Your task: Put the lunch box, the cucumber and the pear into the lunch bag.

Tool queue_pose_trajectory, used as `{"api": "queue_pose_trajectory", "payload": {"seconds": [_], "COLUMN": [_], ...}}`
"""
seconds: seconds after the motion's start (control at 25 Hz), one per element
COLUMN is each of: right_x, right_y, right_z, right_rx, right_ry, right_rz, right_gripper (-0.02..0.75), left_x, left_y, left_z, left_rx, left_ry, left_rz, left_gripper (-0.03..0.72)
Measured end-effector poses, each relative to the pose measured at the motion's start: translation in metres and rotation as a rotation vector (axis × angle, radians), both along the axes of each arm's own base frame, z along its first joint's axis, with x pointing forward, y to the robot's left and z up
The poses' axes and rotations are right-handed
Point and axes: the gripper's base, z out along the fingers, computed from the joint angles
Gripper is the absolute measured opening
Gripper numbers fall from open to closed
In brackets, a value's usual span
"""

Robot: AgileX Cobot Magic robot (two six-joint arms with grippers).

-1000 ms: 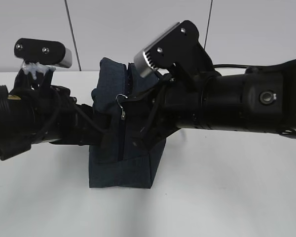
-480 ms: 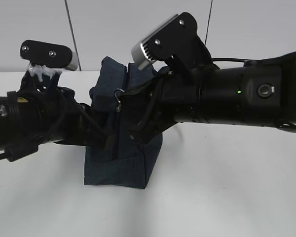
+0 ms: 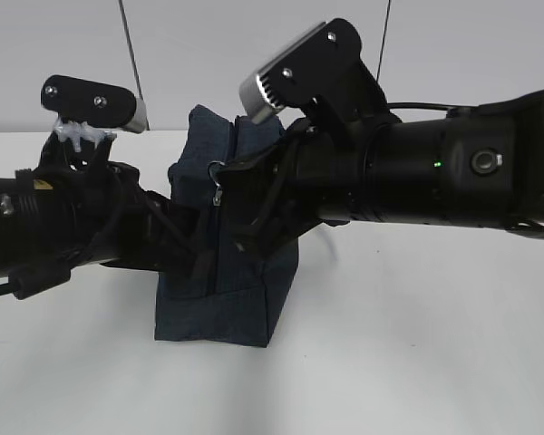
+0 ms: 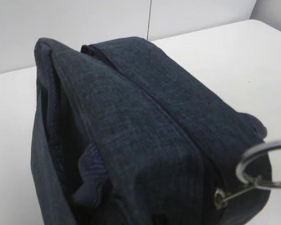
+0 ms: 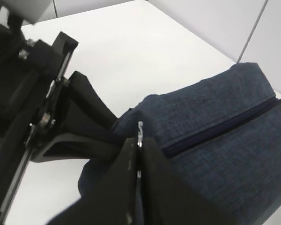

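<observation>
Lunch bag [image 3: 219, 299]: a dark navy fabric bag that stood on the white table [image 3: 417, 362], between the two arms; its zipper [image 5: 220, 126] ran closed along the top in both wrist views.
Ring pull [image 4: 262, 164]: a metal ring on a thin wire link, at the near end of the zipper line; in the exterior view it hung at the bag's upper front edge.
Handle [image 4: 91, 171]: a padded loop of the same fabric, lying against the bag's side.
Right gripper [image 5: 138, 154]: jaws pressed together on the thin metal zipper tab [image 5: 140, 133], at the end of the bag.
Left gripper [image 3: 195, 258]: met the bag's left side in the exterior view; in the right wrist view its dark fingers [image 5: 91, 117] touched the fabric at the bag's end. Whether they pinched the fabric could not be told.
Lunch box, cucumber, pear: visible in none of the views.
</observation>
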Motion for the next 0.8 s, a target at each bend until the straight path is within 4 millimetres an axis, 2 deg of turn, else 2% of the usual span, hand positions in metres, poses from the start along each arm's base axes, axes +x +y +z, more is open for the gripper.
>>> {"api": "queue_pose_trajectory", "payload": {"seconds": [0.8], "right_x": [0.038], "right_y": [0.021], "right_z": [0.008], "right_rx": [-0.065], "right_ry": [-0.063], "right_rz": [-0.031], "right_gripper": [0.000], "left_x": [-0.002], "left_y": [0.000], "left_z": [-0.003], "left_rx": [0.009], "left_ry": [0.045], "left_rz": [-0.028], "left_gripper": [0.003]}}
